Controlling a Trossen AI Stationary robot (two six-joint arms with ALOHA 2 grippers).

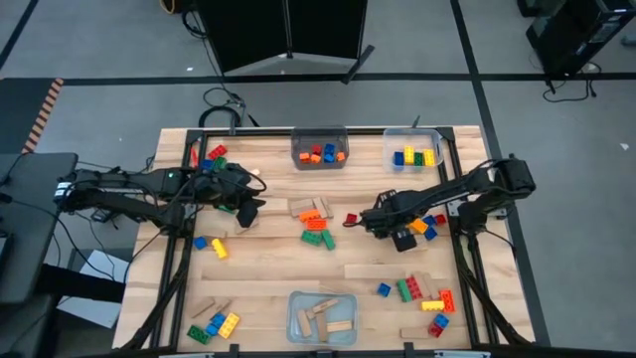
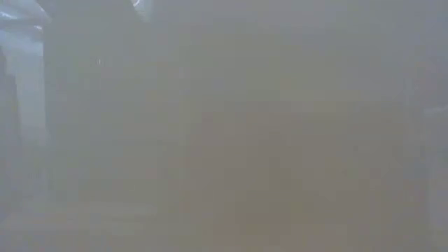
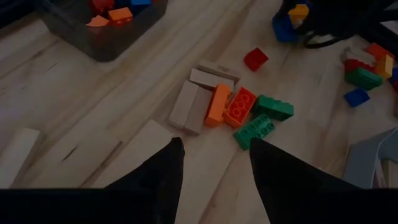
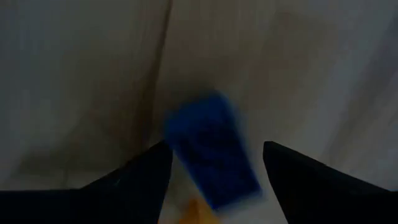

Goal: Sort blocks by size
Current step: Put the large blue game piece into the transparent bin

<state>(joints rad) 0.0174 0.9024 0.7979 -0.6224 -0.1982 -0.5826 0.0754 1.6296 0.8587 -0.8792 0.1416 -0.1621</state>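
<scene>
Right gripper (image 4: 214,162) jaws spread around a blue brick (image 4: 211,149), not clamped. Closing off-centre could squirt it sideways. Left gripper (image 3: 214,162) open, empty.

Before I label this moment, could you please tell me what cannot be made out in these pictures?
- Low view: only grey haze; table, blocks and arms are all hidden.
- Right wrist view: the blue studded plastic brick between the right gripper fingers is blurred; contact unclear.
- High view: the loose wooden blocks in the clear plastic bin are too small to count.
</scene>
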